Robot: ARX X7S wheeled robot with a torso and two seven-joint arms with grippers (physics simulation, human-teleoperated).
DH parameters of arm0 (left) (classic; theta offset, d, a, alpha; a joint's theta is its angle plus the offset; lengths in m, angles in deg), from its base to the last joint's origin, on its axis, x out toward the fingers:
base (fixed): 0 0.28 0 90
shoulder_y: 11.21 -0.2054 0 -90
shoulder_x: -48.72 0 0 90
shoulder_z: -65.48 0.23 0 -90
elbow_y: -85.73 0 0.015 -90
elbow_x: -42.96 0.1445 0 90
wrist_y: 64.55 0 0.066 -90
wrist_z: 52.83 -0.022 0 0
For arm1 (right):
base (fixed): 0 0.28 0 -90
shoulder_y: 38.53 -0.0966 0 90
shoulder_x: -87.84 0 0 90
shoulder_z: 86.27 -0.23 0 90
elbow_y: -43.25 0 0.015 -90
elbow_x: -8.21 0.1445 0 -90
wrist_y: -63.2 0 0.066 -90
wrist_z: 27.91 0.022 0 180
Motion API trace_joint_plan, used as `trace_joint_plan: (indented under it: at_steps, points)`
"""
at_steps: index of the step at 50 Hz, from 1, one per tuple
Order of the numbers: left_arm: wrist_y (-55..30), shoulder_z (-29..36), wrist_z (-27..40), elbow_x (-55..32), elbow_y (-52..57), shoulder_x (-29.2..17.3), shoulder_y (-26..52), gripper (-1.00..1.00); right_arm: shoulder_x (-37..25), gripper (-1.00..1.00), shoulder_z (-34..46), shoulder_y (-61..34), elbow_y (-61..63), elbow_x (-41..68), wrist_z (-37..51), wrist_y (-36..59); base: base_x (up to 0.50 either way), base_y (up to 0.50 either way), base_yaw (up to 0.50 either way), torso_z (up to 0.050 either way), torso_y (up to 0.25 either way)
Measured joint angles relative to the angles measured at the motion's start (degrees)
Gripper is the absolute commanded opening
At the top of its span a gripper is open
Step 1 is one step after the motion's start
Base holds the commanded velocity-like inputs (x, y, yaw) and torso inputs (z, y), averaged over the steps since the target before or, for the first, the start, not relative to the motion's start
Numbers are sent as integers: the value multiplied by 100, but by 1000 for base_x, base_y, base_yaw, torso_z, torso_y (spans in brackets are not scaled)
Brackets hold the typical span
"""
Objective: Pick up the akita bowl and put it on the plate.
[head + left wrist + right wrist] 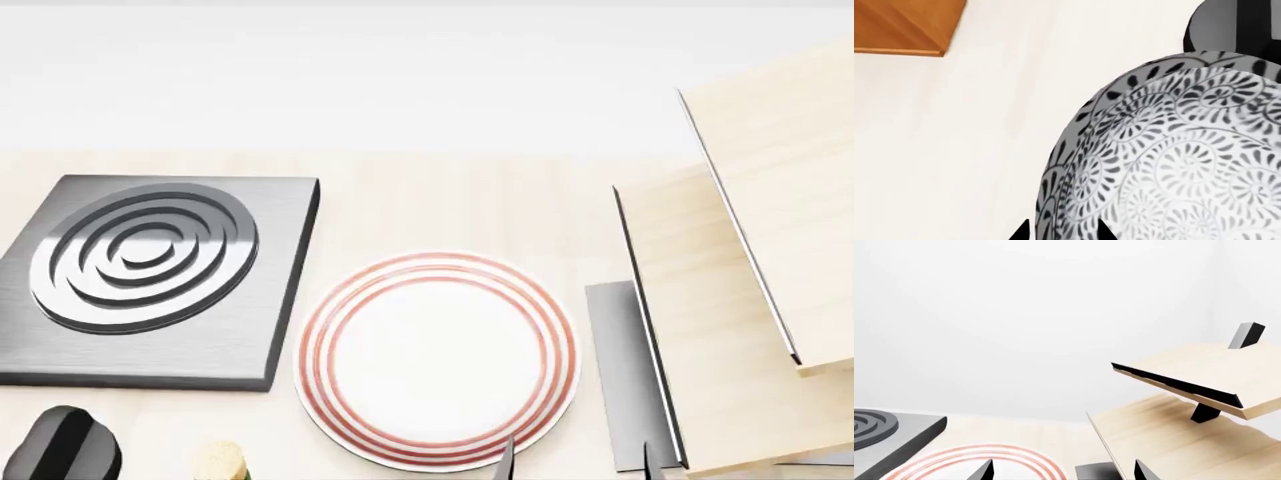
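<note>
bowl: the akita bowl [1174, 160] fills the lower right of the left wrist frame, rim up, sitting on the pale tabletop [954, 150]. It's nowhere in the head view, so it's somewhere off that frame.

left gripper: the left gripper [1061, 232] only shows as two dark fingertip points at the bottom edge, one on each side of the bowl's near rim. Looks like it's lined up to pinch the wall, but I can't tell whether it's actually clamped or just hovering.

plate: the plate [435, 362] sits bottom centre of the head frame, bare, red rings showing all round. Right next to the grey burner [147, 275] on its left.

right gripper: the right gripper [1061, 472] pokes in at the bottom, tips spread apart with nothing between them, just over the plate's edge.

rest: wooden rack [747, 280] takes the right side, wooden block [904, 25] upper left of the left wrist frame.

progress: my guess, early days, bowl not lifted.
</note>
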Motion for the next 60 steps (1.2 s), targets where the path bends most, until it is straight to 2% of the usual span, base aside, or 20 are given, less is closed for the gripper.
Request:
trace_joint_plan:
  at_steps: [9,38,60]
  points:
    - [255,-241,2,160,477,32,-323,-100,-3,100,19,-23,-49,15,10,-13,1,0,-1,-1,0]
    - [1192,-1729,-984,1009,1789,324,-1328,-100,-37,100,57,-55,-81,53,64,-23,0,0,0,0,0]
    - [2126,-2678,-1367,1436,2606,675,-1184,-100,-91,100,70,-29,7,80,112,-22,0,0,0,0,0]
